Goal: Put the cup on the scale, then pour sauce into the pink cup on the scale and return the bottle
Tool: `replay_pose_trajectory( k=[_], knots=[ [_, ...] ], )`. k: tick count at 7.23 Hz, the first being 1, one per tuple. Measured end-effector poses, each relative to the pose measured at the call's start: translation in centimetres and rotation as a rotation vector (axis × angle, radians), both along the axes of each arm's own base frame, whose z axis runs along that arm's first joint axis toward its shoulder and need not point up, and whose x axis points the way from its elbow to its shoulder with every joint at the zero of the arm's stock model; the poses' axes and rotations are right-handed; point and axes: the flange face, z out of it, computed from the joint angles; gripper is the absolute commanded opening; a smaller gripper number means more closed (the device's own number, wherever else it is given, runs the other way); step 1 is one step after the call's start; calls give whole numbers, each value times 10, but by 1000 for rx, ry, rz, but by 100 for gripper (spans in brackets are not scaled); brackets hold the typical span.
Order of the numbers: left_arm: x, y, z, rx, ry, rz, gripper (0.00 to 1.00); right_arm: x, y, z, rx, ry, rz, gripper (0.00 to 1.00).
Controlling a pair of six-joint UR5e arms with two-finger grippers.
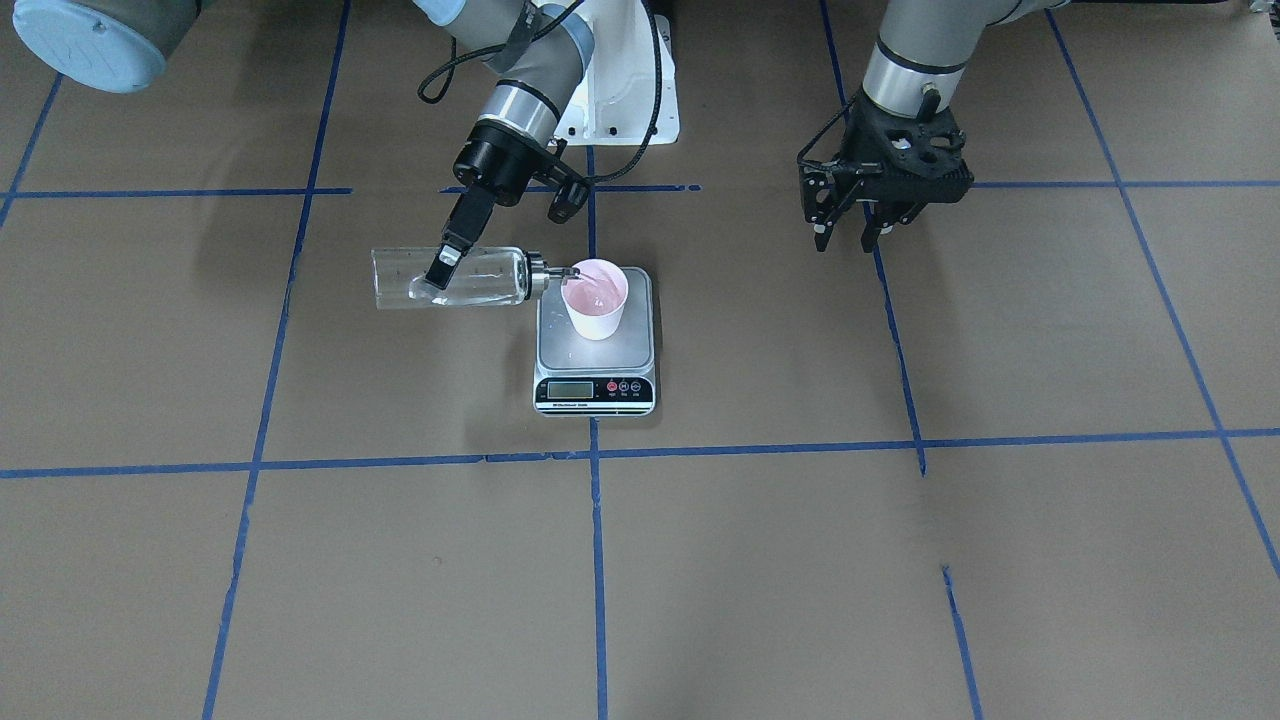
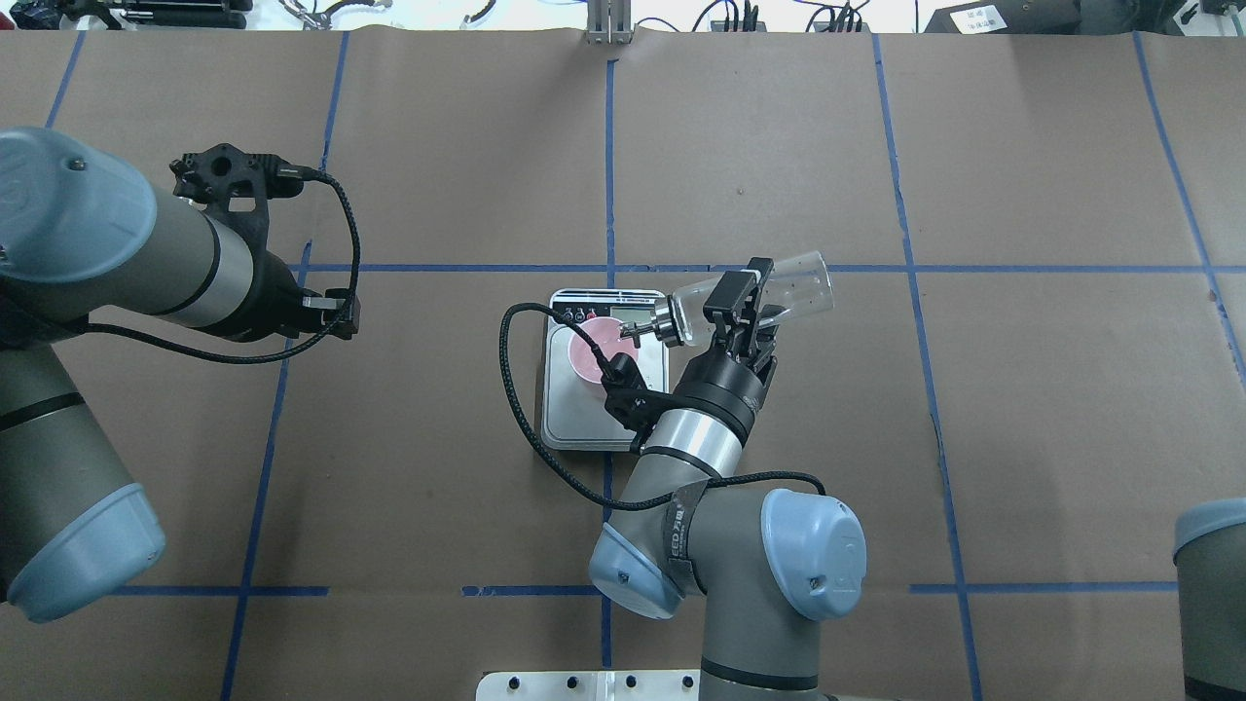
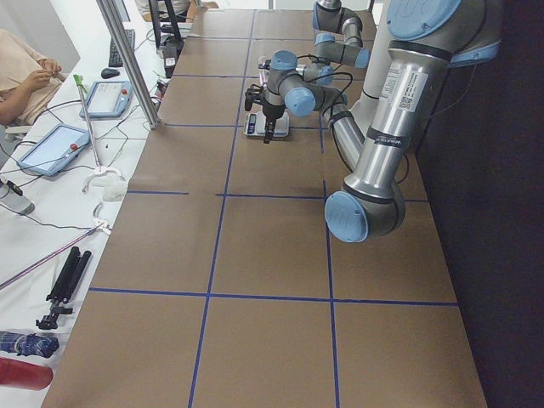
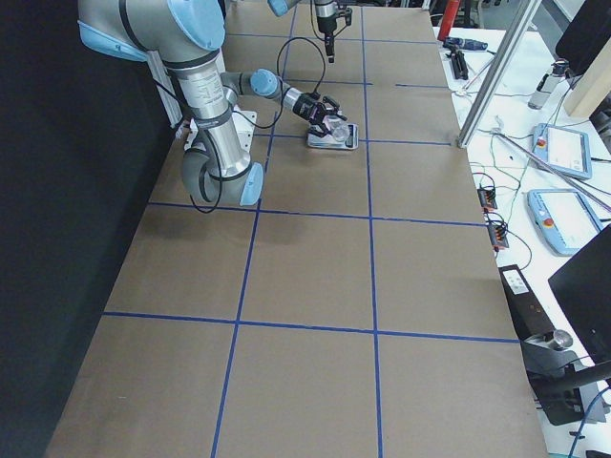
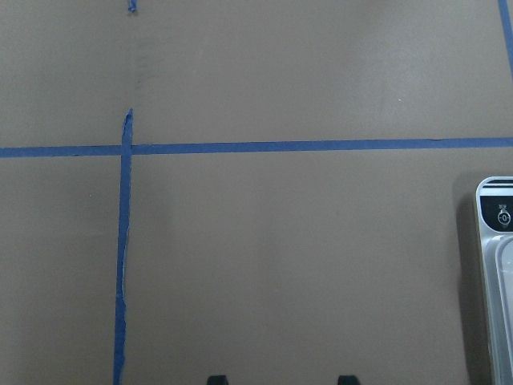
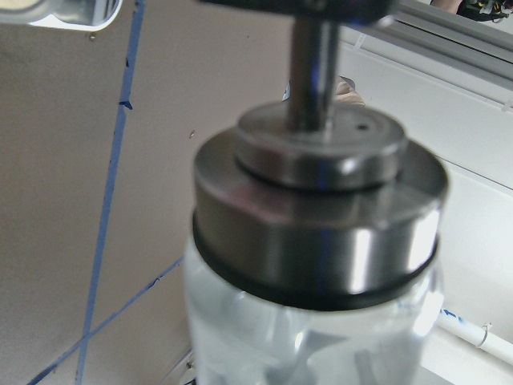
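Right gripper (image 1: 440, 268): clamped on bottle (image 1: 490, 277), which is held near level; spout is set at the cup's rim, bottle at cup's 9 o'clock (front-facing view)
Cup (image 1: 594, 300): stood upright on scale (image 1: 560, 350)
Left gripper (image 1: 848, 240): fingers apart, nothing held
Risk: sauce (image 1: 470, 296) may be spilt on scale if spout drifts; cup may be tipped if rim is knocked
Count: bottle 1; cup 1; scale 1; grippers 2

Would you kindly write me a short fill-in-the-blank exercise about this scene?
1. The right gripper holds the bottle tipped, its spout over the ____ cup.
2. The cup stands on the scale, one of whose round buttons is ____.
3. The left gripper hangs aside, holding nothing, with its jaws ____.
Missing words: pink; red; open.
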Motion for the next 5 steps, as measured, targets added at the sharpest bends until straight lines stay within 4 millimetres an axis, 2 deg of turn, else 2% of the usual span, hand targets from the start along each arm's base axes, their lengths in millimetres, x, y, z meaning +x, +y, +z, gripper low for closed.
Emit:
replay_pose_trajectory(
  k=[5],
  knots=[
    [2,0,3,-7,-5,2,58,7,-5,3,-12,81,-22,0]
  ],
)
